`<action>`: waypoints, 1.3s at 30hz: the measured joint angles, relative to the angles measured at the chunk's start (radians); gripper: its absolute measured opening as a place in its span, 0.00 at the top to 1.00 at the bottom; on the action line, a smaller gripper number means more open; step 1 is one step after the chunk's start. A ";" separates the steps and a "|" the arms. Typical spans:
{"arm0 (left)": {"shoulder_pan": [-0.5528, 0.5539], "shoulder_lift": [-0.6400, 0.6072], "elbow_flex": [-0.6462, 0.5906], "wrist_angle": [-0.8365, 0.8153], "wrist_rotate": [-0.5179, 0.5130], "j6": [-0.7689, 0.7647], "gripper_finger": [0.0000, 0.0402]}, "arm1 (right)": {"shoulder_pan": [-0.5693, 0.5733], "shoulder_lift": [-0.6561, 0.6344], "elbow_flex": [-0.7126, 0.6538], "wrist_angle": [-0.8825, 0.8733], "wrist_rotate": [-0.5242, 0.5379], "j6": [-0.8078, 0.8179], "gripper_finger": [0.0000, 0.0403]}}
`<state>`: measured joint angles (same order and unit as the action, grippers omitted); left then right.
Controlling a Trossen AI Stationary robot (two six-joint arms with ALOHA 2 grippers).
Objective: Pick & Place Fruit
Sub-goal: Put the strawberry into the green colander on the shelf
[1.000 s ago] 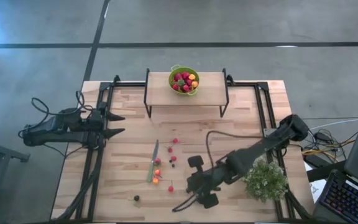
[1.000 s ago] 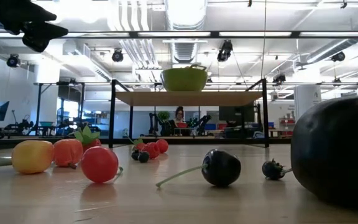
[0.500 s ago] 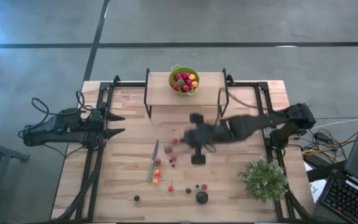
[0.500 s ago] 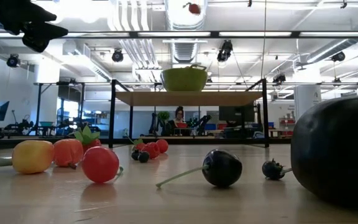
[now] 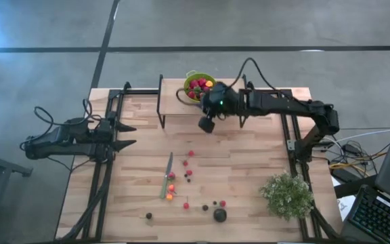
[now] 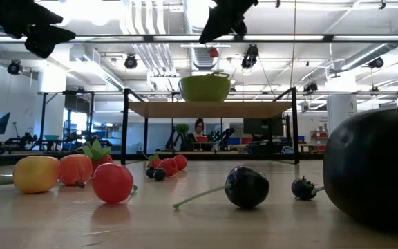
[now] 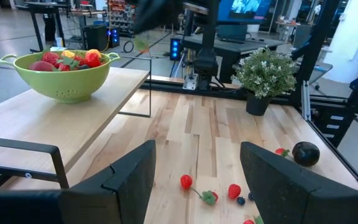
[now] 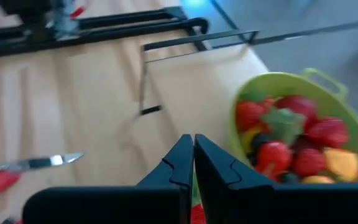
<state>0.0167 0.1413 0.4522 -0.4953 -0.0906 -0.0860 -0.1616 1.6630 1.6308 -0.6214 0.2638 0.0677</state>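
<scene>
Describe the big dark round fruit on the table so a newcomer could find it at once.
Start at the bushy potted plant near the wooden table's front right corner. Move left along the front edge past bare wood to the big dark round fruit. It is near-black and much larger than the small red and dark berries scattered beside it.

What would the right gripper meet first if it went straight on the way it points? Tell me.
Likely the wooden shelf top beside the green colander; the right gripper aims there, though depth is unclear.

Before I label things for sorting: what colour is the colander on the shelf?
Lime green colander, clearest in the left wrist view.
</scene>
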 joint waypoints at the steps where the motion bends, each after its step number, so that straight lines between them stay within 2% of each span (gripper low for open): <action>1: 0.000 0.000 0.000 0.000 0.000 0.000 0.40 | -0.016 0.000 0.001 0.007 0.000 0.000 0.98; 11: 0.000 0.000 0.000 0.000 0.000 0.000 0.40 | -0.173 0.008 -0.002 0.131 -0.005 0.004 0.98; 16: 0.000 0.000 0.000 0.000 0.000 0.000 0.40 | -0.227 0.008 -0.008 0.130 -0.075 0.045 0.98; 39: 0.000 0.000 0.000 0.000 0.000 0.000 0.40 | -0.251 0.055 -0.025 0.177 -0.083 0.021 0.98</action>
<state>0.0169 0.1413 0.4522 -0.4950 -0.0903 -0.0860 -0.4129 1.7180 1.6058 -0.4448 0.1813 0.0891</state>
